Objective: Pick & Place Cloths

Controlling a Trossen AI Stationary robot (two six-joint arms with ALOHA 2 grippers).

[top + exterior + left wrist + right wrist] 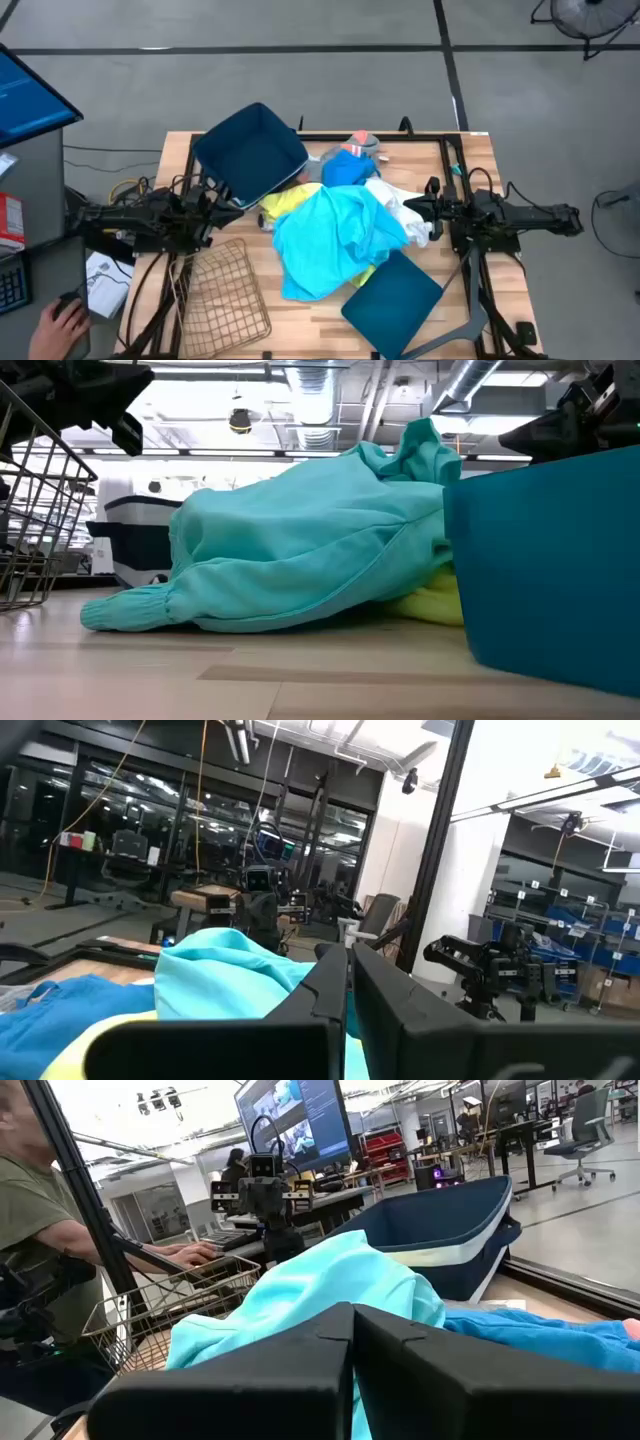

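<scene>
Two arms wait at the sides of the counter (300,335), and between them, at the frame's centre in the high view, lies the heap of cloths. Biggest of them is the turquoise garment (330,240), spread over the top of the pile and filling the middle of the low view. A yellow cloth (283,203) shows from under its upper-left edge, white cloths (405,215) lie against its right side, and a small orange-banded sock (360,143) sits above the heap, near the counter's far edge.

Around the pile stand one dark blue bin (250,155), tilted at upper left, a second blue bin (392,297) at lower right just beside the garment's hem, and a wire basket (225,300) at lower left.

The left gripper (222,197) hangs at centre left, near the tilted bin, its jaws clenched on nothing. The right gripper (412,208) is at centre right, over the white cloths, jaws likewise pressed together and empty.

No cloth is lifted yet, so the first pick looks to be ahead. To do it well, I judge the nearer arm should part its jaws wide, come down on a raised fold and pinch one layer only. Taking the turquoise garment first would uncover the smaller pieces; it may drag them along, so lift slowly.
</scene>
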